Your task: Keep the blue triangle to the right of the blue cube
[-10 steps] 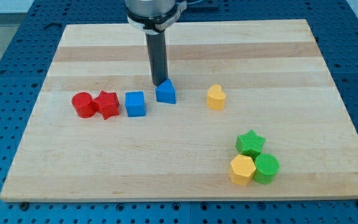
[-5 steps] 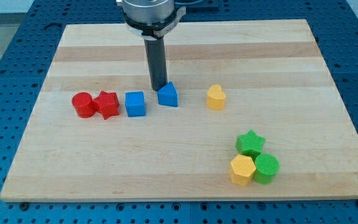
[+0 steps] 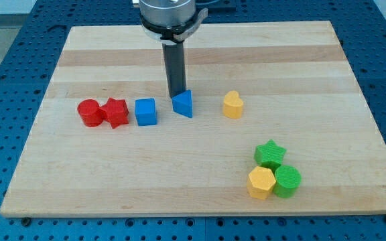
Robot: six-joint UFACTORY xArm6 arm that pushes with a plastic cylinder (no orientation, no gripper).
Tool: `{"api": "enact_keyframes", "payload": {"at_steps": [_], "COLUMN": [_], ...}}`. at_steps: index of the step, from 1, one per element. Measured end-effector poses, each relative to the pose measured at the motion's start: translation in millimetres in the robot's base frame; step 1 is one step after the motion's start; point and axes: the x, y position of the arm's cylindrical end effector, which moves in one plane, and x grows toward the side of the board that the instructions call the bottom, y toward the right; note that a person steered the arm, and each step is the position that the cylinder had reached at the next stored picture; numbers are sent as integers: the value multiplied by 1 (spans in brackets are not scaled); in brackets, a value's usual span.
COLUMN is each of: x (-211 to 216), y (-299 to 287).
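The blue triangle (image 3: pixel 184 104) lies near the middle of the wooden board (image 3: pixel 200 181), just to the right of the blue cube (image 3: pixel 146 112). A small gap separates the two. My tip (image 3: pixel 175 96) stands right behind the triangle's upper left edge, touching or nearly touching it. The rod rises straight up to the arm at the view's top.
A red cylinder (image 3: pixel 88 112) and a red star (image 3: pixel 116 112) sit left of the blue cube in one row. A yellow heart (image 3: pixel 232 105) lies right of the triangle. A green star (image 3: pixel 270 153), yellow hexagon (image 3: pixel 261 183) and green cylinder (image 3: pixel 287 181) cluster at lower right.
My tip has moved a little to the right and down, and the blue triangle has slid slightly right and down and turned. The other blocks have not moved.
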Motion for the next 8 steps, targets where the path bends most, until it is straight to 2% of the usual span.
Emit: {"api": "enact_keyframes", "payload": {"at_steps": [4,5,6,7,8], "x": [5,-8,-40,-38,-14], "y": [7,10,56,125,152]}}
